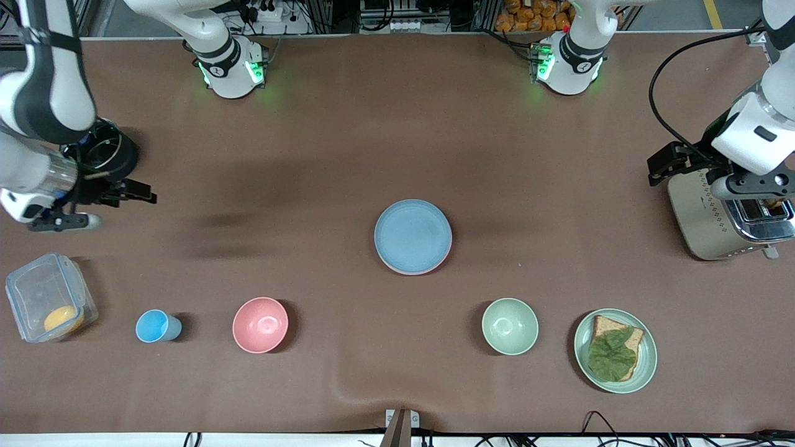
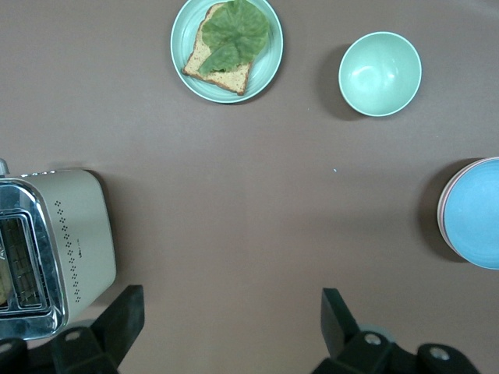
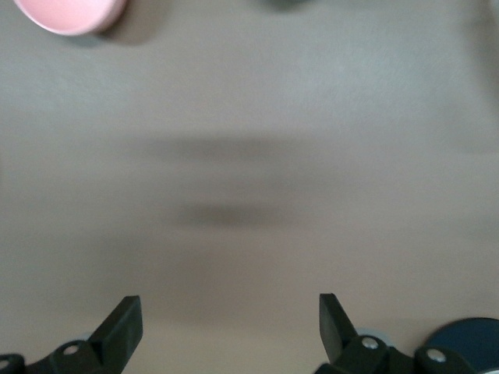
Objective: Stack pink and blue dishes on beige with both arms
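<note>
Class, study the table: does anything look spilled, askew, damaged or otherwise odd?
Nothing stands out. The blue plate sits squarely on a stack with a pink rim showing beneath. Bowls, cup and toaster stand upright; nothing is spilled. Both pincers, left and right, are open and empty.

The left gripper [image 2: 226,327] hangs with its fingers [image 2: 337,312] spread wide over bare brown table [image 2: 234,202], just beside the toaster [image 2: 54,249]. Well apart from the toaster sits a green plate [image 2: 269,70] holding bread [image 2: 222,66] topped with a leaf [image 2: 234,35]. A green bowl [image 2: 380,74] stands near that plate. The blue plate [image 2: 475,214] rests on a pink rim [image 2: 441,218], farther from the toaster than the green bowl.
</note>
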Available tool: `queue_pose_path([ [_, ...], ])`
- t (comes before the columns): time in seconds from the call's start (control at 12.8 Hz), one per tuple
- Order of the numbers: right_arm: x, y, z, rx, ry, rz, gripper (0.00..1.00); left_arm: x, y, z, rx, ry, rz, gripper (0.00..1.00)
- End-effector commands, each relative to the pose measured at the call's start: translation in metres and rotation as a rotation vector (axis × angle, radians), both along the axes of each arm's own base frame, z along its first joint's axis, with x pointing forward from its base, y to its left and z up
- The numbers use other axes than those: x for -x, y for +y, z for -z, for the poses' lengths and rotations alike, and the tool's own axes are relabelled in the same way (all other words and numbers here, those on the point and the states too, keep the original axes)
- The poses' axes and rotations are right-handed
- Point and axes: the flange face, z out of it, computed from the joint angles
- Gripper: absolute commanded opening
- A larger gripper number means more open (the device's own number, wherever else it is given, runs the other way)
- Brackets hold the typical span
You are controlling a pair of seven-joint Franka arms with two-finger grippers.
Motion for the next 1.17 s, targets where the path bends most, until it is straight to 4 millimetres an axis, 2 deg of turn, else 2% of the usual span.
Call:
queue_pose_path([
  [0.0,-0.008,0.001,-0.049,0.033,0.006,-0.004,1.0,-0.001,-0.005,-0.006,0.011,0.01,0.033,1.0],
  [0.31,0.003,0.031,-0.108,0.03,0.0,0.063,1.0,0.004,-0.013,-0.006,0.014,0.016,0.086,1.0],
  [0.47,0.003,0.035,-0.147,0.051,0.003,0.052,1.0,0.009,-0.013,-0.006,0.013,0.019,0.086,1.0],
  [0.55,0.003,0.035,-0.154,0.067,0.006,0.055,1.0,0.009,-0.011,-0.008,0.013,0.017,0.09,1.0],
  [1.09,0.004,0.037,-0.156,0.068,0.01,0.051,1.0,0.007,-0.004,-0.016,0.018,0.0,0.077,1.0],
])
